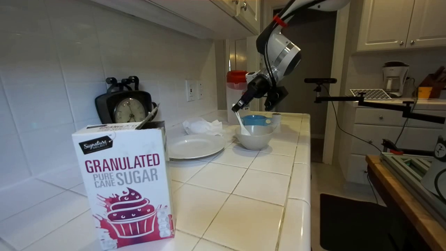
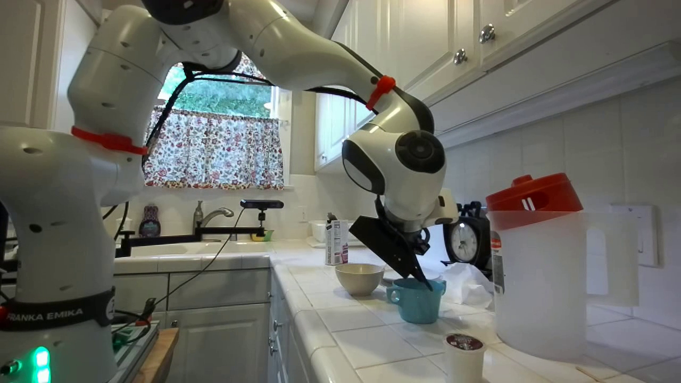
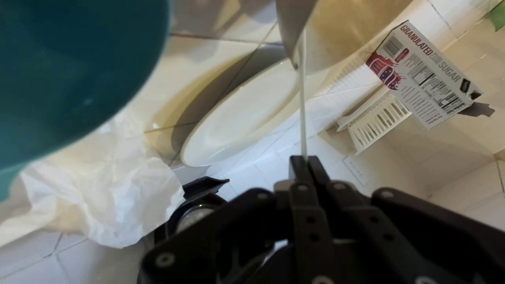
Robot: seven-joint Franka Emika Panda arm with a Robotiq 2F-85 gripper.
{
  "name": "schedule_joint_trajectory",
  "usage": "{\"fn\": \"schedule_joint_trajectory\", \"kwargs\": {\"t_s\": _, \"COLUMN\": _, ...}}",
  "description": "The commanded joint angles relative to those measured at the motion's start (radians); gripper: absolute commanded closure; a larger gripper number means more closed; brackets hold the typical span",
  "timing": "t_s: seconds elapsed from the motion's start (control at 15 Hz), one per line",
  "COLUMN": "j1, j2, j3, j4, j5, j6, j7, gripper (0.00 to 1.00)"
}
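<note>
1. The counter (image 1: 258, 183) is tiled in white squares; cabinets (image 2: 420, 40) hang above it, and the window (image 2: 223, 97) has a flowered curtain (image 2: 213, 151).
2. On the counter I count one plate (image 1: 195, 146), one bowl (image 1: 256, 141), one blue cup (image 2: 419, 307), one pitcher (image 2: 540, 282), one sugar box (image 1: 129, 181), one clock (image 1: 129, 111).
3. The gripper (image 3: 305, 161) is clenched on one white utensil (image 3: 303, 118), whose wide end is at the bowl; whether inside, I cannot tell.

White utensil (image 1: 241, 122) between fingers (image 1: 239, 105)

The wrist view's top edge crops the white utensil (image 3: 302, 94).
</note>
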Motion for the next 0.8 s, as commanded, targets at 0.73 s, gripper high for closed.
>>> {"fn": "schedule_joint_trajectory", "kwargs": {"t_s": 0.73, "j1": 0.011, "j2": 0.004, "j3": 0.028, "j4": 0.002, "j5": 0.008, "j6": -0.004, "j7": -0.076, "gripper": 0.99}}
